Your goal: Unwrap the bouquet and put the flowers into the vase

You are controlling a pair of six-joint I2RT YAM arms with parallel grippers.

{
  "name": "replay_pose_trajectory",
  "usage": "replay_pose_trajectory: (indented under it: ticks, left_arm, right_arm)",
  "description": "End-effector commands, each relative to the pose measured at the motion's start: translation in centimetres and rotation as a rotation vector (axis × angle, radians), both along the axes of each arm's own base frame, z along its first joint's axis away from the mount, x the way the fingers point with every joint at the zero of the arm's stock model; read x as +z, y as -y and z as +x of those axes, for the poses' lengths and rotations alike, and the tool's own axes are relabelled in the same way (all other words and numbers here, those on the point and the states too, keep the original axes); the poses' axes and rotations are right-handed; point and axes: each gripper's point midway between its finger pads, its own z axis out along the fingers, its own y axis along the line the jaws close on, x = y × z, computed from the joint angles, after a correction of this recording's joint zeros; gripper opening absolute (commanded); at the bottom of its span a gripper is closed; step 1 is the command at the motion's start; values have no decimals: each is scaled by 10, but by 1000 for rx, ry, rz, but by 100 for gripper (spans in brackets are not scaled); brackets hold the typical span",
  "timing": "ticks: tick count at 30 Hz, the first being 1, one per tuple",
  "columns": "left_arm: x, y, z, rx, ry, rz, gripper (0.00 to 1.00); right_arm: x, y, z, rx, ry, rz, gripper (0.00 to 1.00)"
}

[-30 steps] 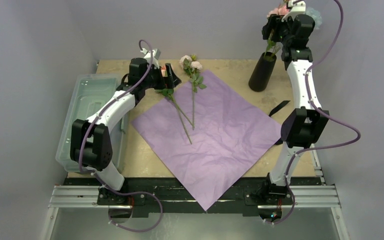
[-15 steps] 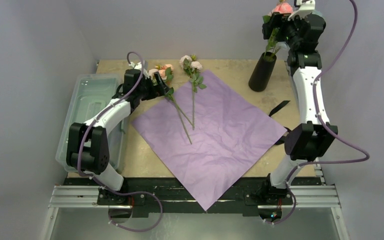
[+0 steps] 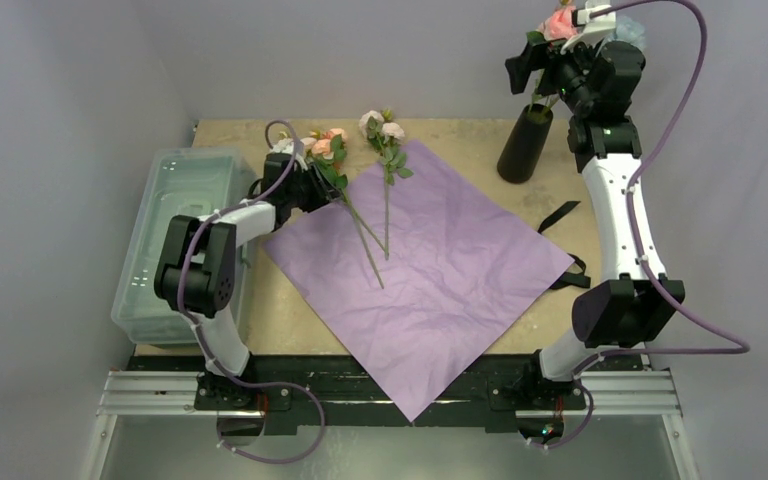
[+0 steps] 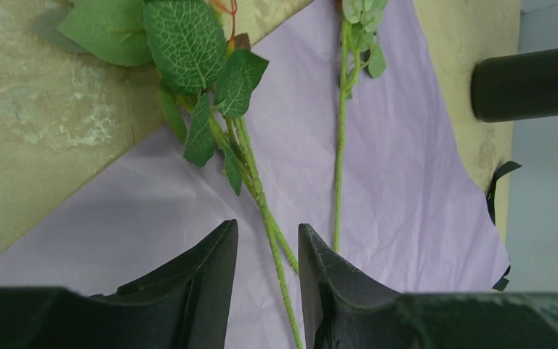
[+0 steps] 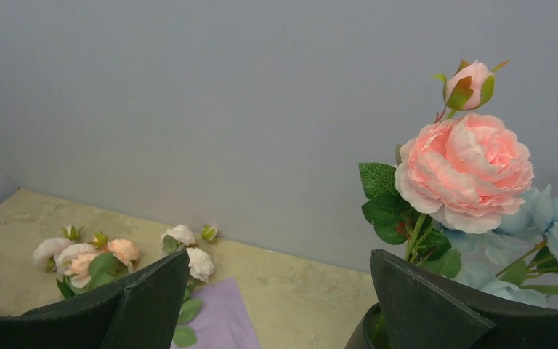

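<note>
Left fingers (image 3: 312, 180) astride a flower stem (image 4: 261, 203), right fingers (image 3: 538, 70) wide and empty.

My left pair stands partly open over that stem on the lilac paper (image 3: 440, 280) toward the counter's far left, not pinching. A second stem (image 4: 340, 145) crosses just beside; closing may snag it or the paper. The vase (image 3: 525, 143), far right corner, already holds blooms (image 5: 465, 171); a bin (image 3: 165, 220) lines the left edge.

I'm seeing the lilac paper (image 3: 430, 280) lying matt and finely creased. I'm reading the table (image 3: 460, 135) as worn, mottled board, rough-looking. The vase (image 3: 525, 147) is showing matt black, smooth. The bin (image 3: 150, 240) is looking like clear glossy plastic. The flowers (image 5: 465, 169) are looking soft and cloth-petalled; the leaves (image 4: 186, 40) are showing moulded veins, slight sheen.
</note>
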Motion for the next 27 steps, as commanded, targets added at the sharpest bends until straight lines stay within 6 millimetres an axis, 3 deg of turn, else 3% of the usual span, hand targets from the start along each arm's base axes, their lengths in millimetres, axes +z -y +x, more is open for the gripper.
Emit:
replay_pose_trajectory:
  ticks: [1, 7, 12, 21, 27]
  left_arm:
    - [7, 22, 10, -35, 36, -76, 35]
    - [-16, 48, 0, -101, -7, -96, 35]
    - [-39, 49, -2, -72, -70, -118, 35]
    - [-52, 53, -5, -81, -103, -124, 35]
    - [-50, 60, -8, -98, -100, -163, 22]
  right_arm:
    - [17, -5, -14, 25, 51, -16, 98]
    - [16, -6, -14, 31, 45, -8, 98]
    - [22, -8, -17, 40, 61, 4, 98]
    - [24, -11, -18, 59, 63, 8, 98]
    - [20, -12, -17, 62, 55, 6, 98]
